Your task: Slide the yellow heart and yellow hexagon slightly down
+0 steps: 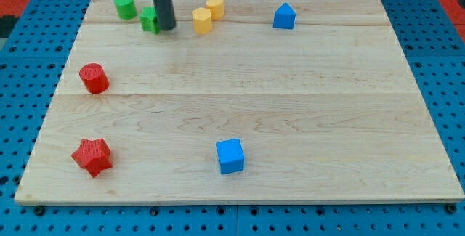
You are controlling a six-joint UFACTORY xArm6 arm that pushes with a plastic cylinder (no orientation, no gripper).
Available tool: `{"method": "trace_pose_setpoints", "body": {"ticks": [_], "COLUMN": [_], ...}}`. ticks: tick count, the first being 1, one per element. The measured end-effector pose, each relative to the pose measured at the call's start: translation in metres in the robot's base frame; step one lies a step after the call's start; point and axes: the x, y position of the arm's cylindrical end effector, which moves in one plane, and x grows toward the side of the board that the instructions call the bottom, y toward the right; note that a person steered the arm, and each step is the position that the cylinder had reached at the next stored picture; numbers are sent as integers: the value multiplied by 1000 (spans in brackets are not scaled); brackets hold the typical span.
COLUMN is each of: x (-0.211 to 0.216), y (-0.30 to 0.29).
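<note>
Two yellow blocks sit close together near the view's top, left of centre: one [202, 20] lower left and one [215, 6] upper right. The upper right one is the heart and the lower left one the hexagon. My rod comes down from the top edge, and my tip [167, 28] rests on the board to the left of the yellow pair, right beside a small green block [150, 20]. The tip is about a block's width from the nearer yellow block and does not touch it.
A green cylinder [125, 6] stands at the top left. A blue house-shaped block [284, 17] is at the top right. A red cylinder [94, 78] is at the left, a red star [91, 156] at the bottom left, a blue cube [230, 156] at the bottom centre.
</note>
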Motion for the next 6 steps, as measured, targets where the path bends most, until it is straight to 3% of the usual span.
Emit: {"method": "trace_pose_setpoints", "body": {"ticks": [1, 3, 4, 5, 6], "x": [-17, -76, -72, -57, -31], "y": [-12, 56, 122, 130, 88]}}
